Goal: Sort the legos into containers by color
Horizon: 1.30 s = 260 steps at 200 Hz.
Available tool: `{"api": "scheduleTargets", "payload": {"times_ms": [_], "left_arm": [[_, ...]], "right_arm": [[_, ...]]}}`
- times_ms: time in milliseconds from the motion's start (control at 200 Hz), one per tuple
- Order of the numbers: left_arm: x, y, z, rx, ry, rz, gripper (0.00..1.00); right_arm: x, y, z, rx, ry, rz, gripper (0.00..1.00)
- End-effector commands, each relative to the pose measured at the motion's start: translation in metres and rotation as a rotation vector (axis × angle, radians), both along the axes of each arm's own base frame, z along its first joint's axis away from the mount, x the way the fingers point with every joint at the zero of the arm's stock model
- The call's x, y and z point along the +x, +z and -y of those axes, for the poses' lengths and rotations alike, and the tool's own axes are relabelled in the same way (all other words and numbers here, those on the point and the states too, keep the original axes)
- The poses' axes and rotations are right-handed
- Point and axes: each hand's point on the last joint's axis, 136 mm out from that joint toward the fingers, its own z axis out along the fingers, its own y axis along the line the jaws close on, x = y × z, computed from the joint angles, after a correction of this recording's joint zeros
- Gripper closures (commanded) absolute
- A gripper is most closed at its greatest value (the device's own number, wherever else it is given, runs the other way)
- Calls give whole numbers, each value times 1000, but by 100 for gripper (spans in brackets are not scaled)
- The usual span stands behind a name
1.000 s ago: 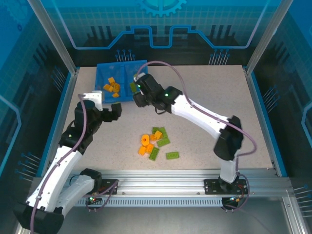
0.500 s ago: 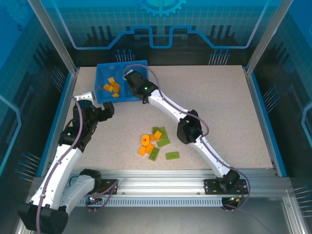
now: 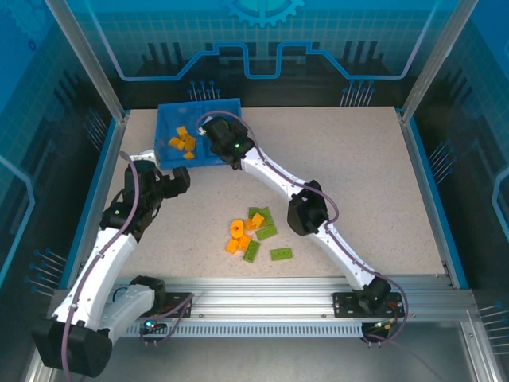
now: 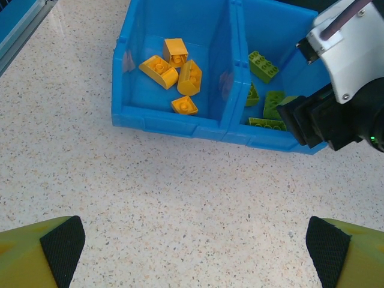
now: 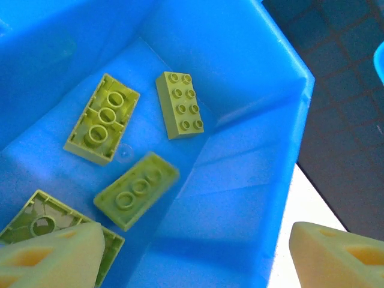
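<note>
The left gripper [image 3: 178, 181] hovers over the bench [image 3: 358, 175] at about 9 o'clock in the overhead view. Its jaws are spread wide with nothing between them, and bare speckled surface lies beneath.

The blue bin [image 3: 199, 103] sits at about 11 o'clock on the bench, at 1 o'clock from that gripper. Its left compartment [image 4: 144, 27] holds four orange bricks [image 4: 189, 77] clustered together. Its right compartment [image 5: 240, 198] holds four green bricks [image 5: 179, 104] lying flat or tipped, some studs-up and some underside-up; one of them looks slightly blurred.

The right gripper [image 3: 208, 130] hangs over this right compartment. Its fingers are well apart and grasp nothing, with the green bricks on the bin floor below them.

At about 6 o'clock from the bench's middle lies a loose pile [image 3: 253, 232] of orange and green bricks, touching or overlapping. A single green brick [image 3: 281, 254] rests just apart at 4 o'clock from the pile.
</note>
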Motion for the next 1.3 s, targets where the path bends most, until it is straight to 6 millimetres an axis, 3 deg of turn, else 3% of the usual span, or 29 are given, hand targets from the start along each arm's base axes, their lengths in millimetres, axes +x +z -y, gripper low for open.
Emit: {"api": "scheduleTargets", "payload": {"times_ms": [0, 100, 175, 190, 330, 430, 435, 535, 665, 785, 915, 1065, 1296], "left_arm": [[-1, -3, 1, 0, -17, -21, 1], [0, -8, 8, -10, -55, -42, 1], [1, -11, 25, -56, -140, -55, 1], [1, -11, 30, -70, -162, -58, 1], [-7, -19, 73, -253, -279, -130, 1], [-14, -26, 112, -263, -368, -168, 1], [-14, -27, 114, -260, -374, -169, 1], [-21, -32, 161, -211, -507, -211, 1], [-29, -58, 212, -110, -679, -319, 1], [-35, -86, 247, 21, -819, -396, 1], [-30, -118, 260, 174, -849, -457, 2], [-26, -147, 267, 256, -868, -512, 15], [-24, -166, 266, 278, -850, -551, 37]], "right_arm": [[-17, 87, 4, 113, -1, 68, 19], [-38, 118, 19, 169, -21, 24, 20], [-63, 137, 35, 205, -18, -41, 19], [-70, 149, 40, 224, -12, -46, 19], [-146, 169, 66, 353, 104, -233, 14], [-201, 170, 92, 447, 151, -335, 8], [-204, 163, 95, 438, 148, -351, 8], [-249, 156, 126, 541, 125, -428, 0], [-298, 132, 159, 627, 115, -507, 0], [-316, 111, 192, 663, 21, -545, 0], [-318, 106, 215, 717, -62, -549, 0], [-317, 104, 223, 724, -105, -560, 0], [-314, 101, 220, 730, -116, -583, 0]]}}
